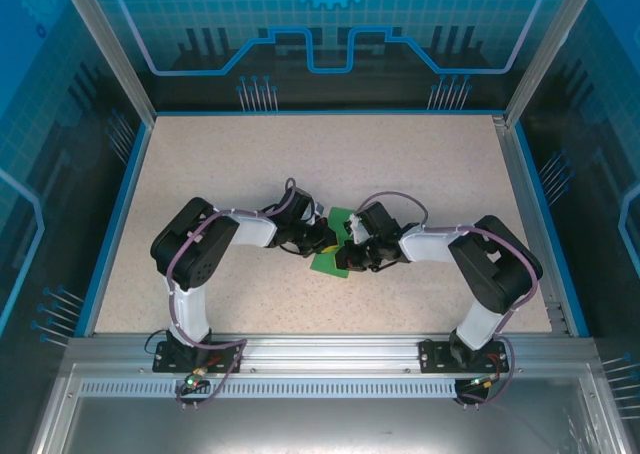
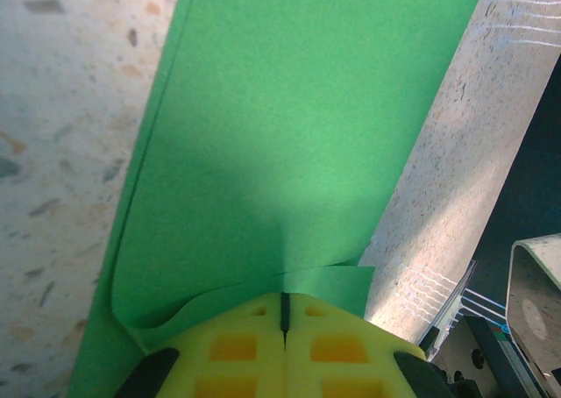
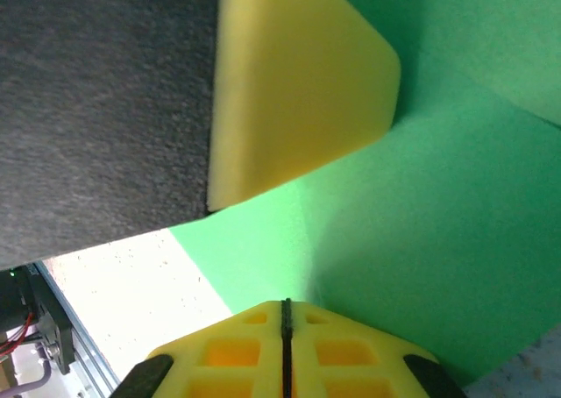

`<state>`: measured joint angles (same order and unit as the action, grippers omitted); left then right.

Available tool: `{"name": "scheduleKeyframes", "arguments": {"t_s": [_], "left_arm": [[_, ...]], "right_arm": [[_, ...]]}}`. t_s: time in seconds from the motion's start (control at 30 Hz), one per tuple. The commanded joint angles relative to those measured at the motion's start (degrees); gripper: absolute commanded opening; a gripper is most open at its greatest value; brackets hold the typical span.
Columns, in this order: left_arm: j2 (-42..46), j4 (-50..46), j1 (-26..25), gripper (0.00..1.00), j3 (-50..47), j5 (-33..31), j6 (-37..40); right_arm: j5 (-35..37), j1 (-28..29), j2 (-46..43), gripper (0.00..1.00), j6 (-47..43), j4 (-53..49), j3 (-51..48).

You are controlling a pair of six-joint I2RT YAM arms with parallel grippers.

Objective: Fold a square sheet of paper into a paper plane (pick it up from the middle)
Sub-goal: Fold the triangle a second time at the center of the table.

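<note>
Bright green square sheet of paper (image 2: 298,135), partly folded, flat on the speckled beige tabletop (image 1: 220,164) near its middle, seen from above mostly hidden under both wrists. Left gripper (image 2: 283,303) clenched at the puckered near edge; right gripper (image 3: 285,309) clenched at a crease. Pinched or merely pressed: impossible to tell. Around the table, blue translucent walls (image 1: 60,124); along the front, an aluminium rail (image 1: 330,349).

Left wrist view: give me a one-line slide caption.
Left claw shut on the near edge of the folded green sheet, puckering it above the speckled table.
</note>
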<state>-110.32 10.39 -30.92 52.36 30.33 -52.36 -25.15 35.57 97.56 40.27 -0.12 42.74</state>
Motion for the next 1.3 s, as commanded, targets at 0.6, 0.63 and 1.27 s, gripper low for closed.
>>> {"name": "scheduleKeyframes", "arguments": {"t_s": [0.6, 0.63, 1.27], "left_arm": [[-1.56, -4.49, -0.26, 0.0, -1.32, -1.61, 0.5], [-1.56, -4.5, -0.2, 0.0, -1.38, -1.66, 0.55], [-1.2, -4.46, -0.26, 0.0, -1.16, -1.39, 0.49]], "right_arm": [[-2.79, -0.18, -1.34, 0.06, 3.55, -0.03, -4.68], [-2.82, -0.15, -2.01, 0.07, 3.34, -0.46, -4.61], [0.66, 0.84, -4.4, 0.07, 4.03, -2.67, -7.52]]}}
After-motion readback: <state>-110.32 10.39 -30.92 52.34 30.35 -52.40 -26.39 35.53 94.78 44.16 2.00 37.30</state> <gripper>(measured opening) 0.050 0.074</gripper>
